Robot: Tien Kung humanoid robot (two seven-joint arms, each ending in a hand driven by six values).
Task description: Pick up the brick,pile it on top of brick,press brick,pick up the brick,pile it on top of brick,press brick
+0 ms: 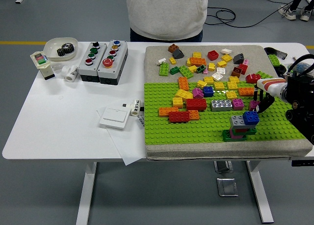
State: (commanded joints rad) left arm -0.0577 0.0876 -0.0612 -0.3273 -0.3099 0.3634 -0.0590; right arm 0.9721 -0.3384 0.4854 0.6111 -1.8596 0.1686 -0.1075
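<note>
A small stack stands on the green baseplate (196,129) at the front right: a green brick (230,135) at the bottom, a pink one above it, then red and green bricks, a grey brick (237,120) over them and a blue brick (251,117) on top of its right end. My right hand (264,96) hangs over the plate's right part, up and to the right of the stack and apart from it. Its fingers and thumb are closing around a brick. This magenta brick (253,105) is between the fingers and thumb. The left arm is out of view.
Several loose bricks lie on the grey mat (162,56) and the plate's far half, with a red brick (196,104) and a grey brick (221,105) in the middle. Button boxes (103,61), a white switch (114,118) and a bowl (61,48) sit to the left. A person stands at the far side.
</note>
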